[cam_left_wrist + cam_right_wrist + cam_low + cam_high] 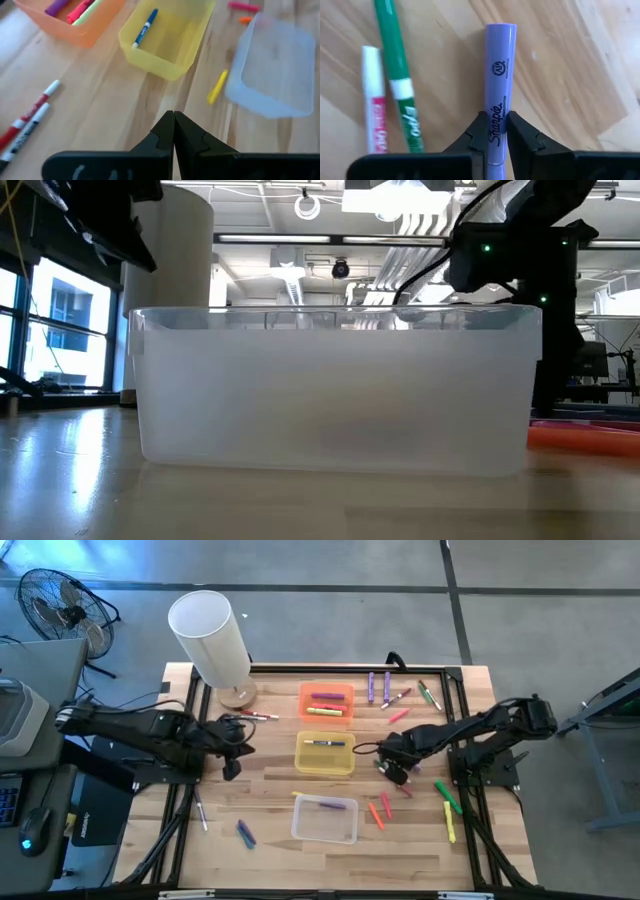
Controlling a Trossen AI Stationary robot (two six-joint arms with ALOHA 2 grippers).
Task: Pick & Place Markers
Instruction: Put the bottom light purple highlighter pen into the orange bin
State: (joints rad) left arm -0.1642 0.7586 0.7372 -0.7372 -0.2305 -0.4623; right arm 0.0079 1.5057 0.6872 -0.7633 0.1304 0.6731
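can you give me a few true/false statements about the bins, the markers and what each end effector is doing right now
1. The right end effector has a purple marker between its fingers. True.
2. The yellow bin is empty. False: one blue-capped marker lies in it.
3. The left end effector is shut and holds nothing. True.
4. The orange bin holds no markers. False: several lie in it, purple, pink and yellow among them.
5. The clear bin sits nearer the table's front edge than the yellow bin in the high view. True.
6. The green marker beside the purple one is held by the left end effector. False: it lies loose on the table.
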